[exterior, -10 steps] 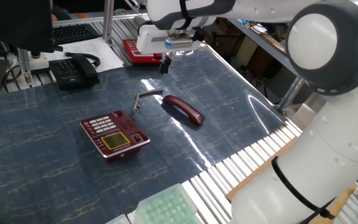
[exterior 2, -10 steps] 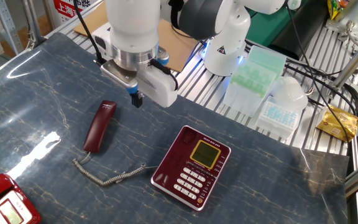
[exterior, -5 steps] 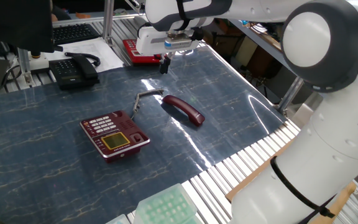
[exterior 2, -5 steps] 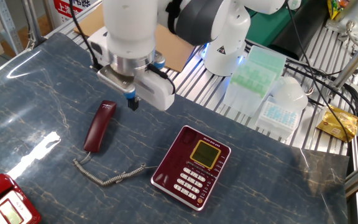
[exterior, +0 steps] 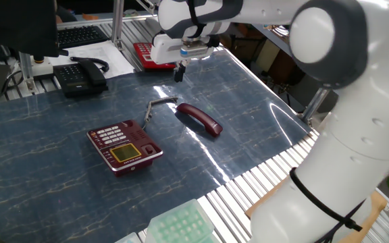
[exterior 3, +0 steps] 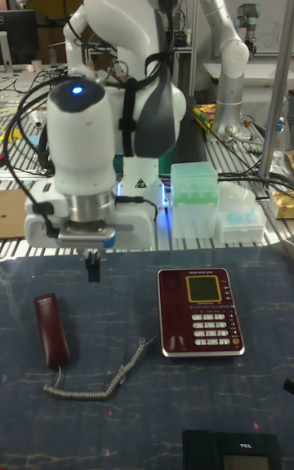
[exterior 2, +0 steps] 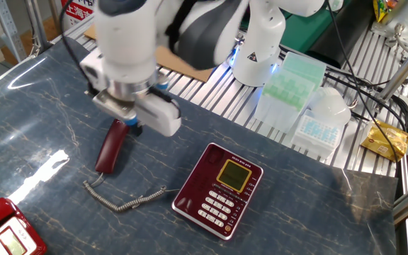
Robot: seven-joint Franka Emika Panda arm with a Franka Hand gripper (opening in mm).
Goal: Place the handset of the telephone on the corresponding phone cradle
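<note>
In the tall fixed view, a black phone (exterior 3: 231, 447) shows at the near edge of the dark marbled worktop (exterior 3: 147, 405). Farther in, the dark red telephone (exterior 3: 201, 312) sits flat, yellow-green display toward the far side, the cradle strip (exterior 3: 172, 311) along its left side bare. The maroon handset (exterior 3: 51, 328) lies on the worktop well apart from the telephone, to its left, joined to it by a thin coiled grey cord (exterior 3: 94, 380). The gripper (exterior 3: 93, 266) hangs above the worktop beyond the handset's far end, clear of it; its fingers look pressed together and hold nothing. In one fixed view the gripper (exterior: 179, 71) is between the handset (exterior: 199, 119) and a bright red phone (exterior: 148, 55) at the far edge. Behind the worktop stand green tip boxes (exterior 3: 194, 199).
</note>
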